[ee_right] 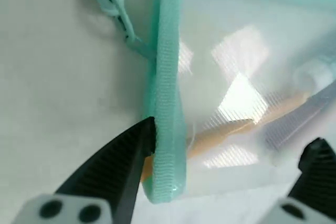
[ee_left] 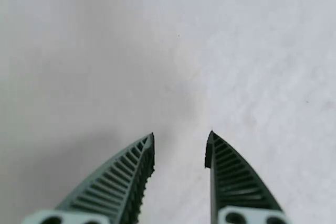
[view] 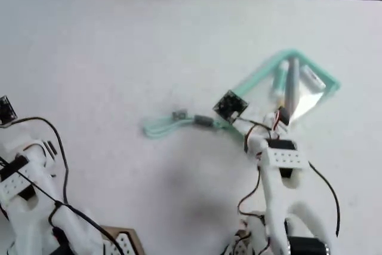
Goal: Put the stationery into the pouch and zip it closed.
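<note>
White table (view: 119, 46), dark room edge beyond. Pouch (view: 259, 71), clear with mint trim, lies right of centre, its strap (view: 170, 125) trailing toward the middle. Stationery (view: 290, 82) sits inside it, and a tan pencil (ee_right: 236, 129) shows through the film. Right gripper (ee_right: 231, 142) is at the pouch's near corner, jaws apart and straddling the trimmed edge, likely lining up a pinch for zipping. Zip pull not made out. Left gripper (ee_left: 179, 140) hangs over bare table, jaws apart, empty, probably held back to brace.

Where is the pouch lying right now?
In the high view, the pouch lies on the right of the table, its near corner between the right hand's open fingers.
</note>
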### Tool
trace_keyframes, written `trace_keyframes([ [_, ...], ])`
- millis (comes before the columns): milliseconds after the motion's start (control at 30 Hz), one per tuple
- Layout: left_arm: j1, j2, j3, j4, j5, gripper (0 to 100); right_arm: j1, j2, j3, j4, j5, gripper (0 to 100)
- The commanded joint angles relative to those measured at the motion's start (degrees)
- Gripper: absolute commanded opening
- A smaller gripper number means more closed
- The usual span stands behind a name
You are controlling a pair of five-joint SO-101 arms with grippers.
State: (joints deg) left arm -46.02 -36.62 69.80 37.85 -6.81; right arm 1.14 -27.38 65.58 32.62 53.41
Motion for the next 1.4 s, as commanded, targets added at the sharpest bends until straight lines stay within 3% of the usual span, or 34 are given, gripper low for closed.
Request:
trace_keyframes([
  [0, 0.84, -0.13, -0.09, -2.02, -0.70, 17, 1.36, 2.51, -4.84, -3.47, 1.05, 41.6],
  [133, 0.84, -0.13, 0.00, -2.02, -0.70, 17, 1.80, 5.23, -4.66, -10.59, 5.63, 37.7],
  [433, 0.84, -0.13, 0.09, -2.20, -0.70, 17, 6.29, 15.43, -4.66, -27.56, 16.79, 1.6],
  [567, 0.84, -0.13, 0.09, -2.20, -0.70, 17, 8.66, 16.22, -4.57, -35.12, 16.44, 1.7],
  [667, 0.84, -0.13, 0.09, -2.20, -0.70, 17, 9.19, 11.30, -4.31, -35.03, 10.90, 1.8],
  [800, 0.84, -0.13, 0.09, -2.20, -0.70, 17, 8.31, -1.71, -5.71, -23.78, 2.99, 1.8],
  [1067, 0.84, -0.13, 0.18, -2.20, -0.70, 17, -0.66, -20.88, -24.18, 16.22, -9.49, 1.8],
  [1367, 0.84, -0.13, 0.18, -2.20, -0.70, 17, -7.34, -7.60, -72.09, 50.59, -27.25, 1.8],
])
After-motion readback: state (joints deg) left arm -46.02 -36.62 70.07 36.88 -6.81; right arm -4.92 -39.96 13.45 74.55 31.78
